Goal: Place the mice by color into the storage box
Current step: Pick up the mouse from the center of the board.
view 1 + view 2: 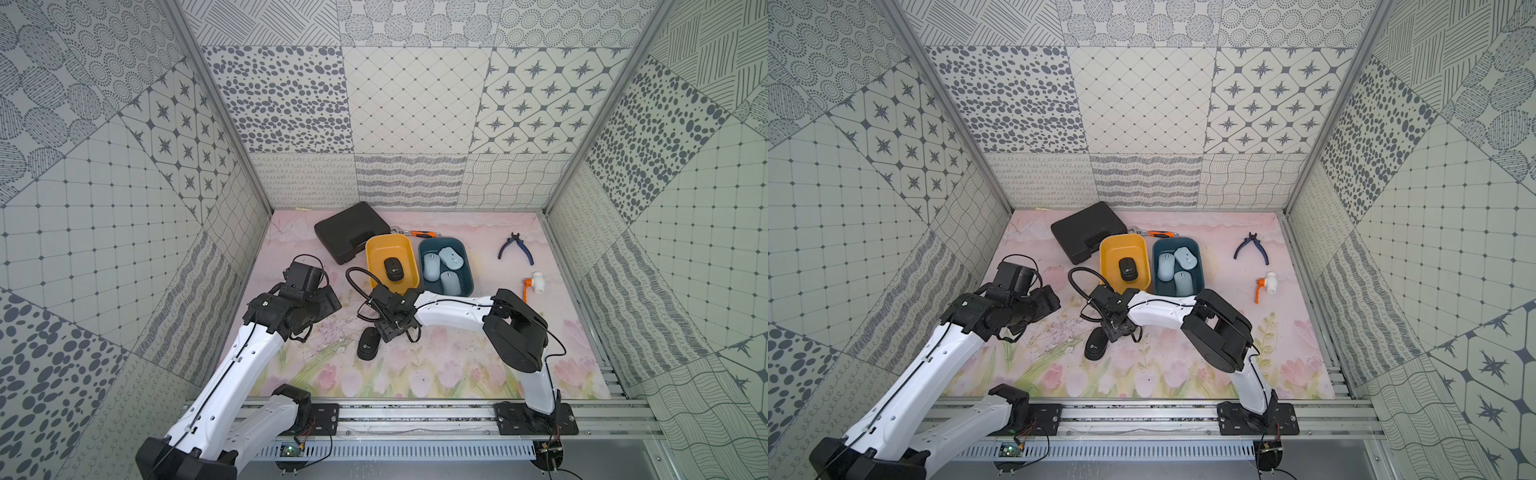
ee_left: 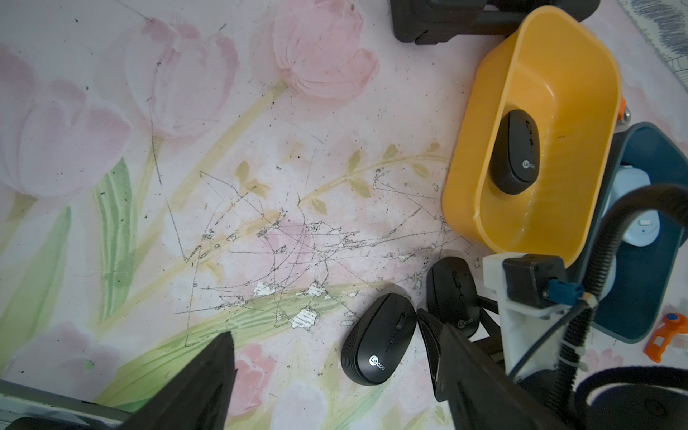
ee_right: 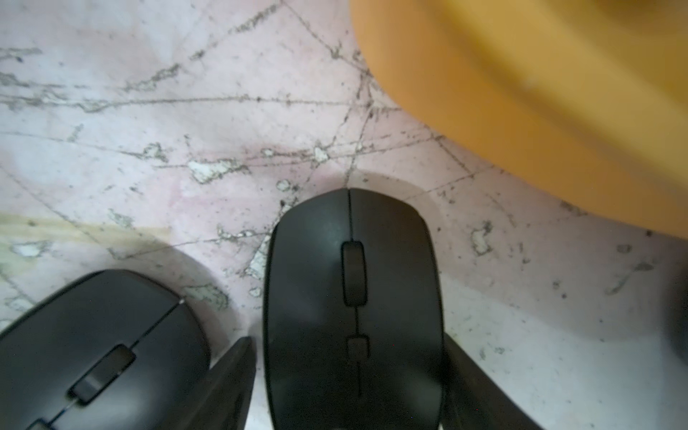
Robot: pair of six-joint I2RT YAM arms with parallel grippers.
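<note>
Black mouse on scratched tulip mat; patterned walls.

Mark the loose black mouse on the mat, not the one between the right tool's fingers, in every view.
In a top view: loose black mouse, on the mat, nearer the camera than the yellow bin.
In a top view: same spot, slightly further left in the picture.
Left wrist: lower middle, white logo showing.
Right wrist: lower left corner, partly cut off.
Shared landmark: the yellow bin, in all four.
</note>
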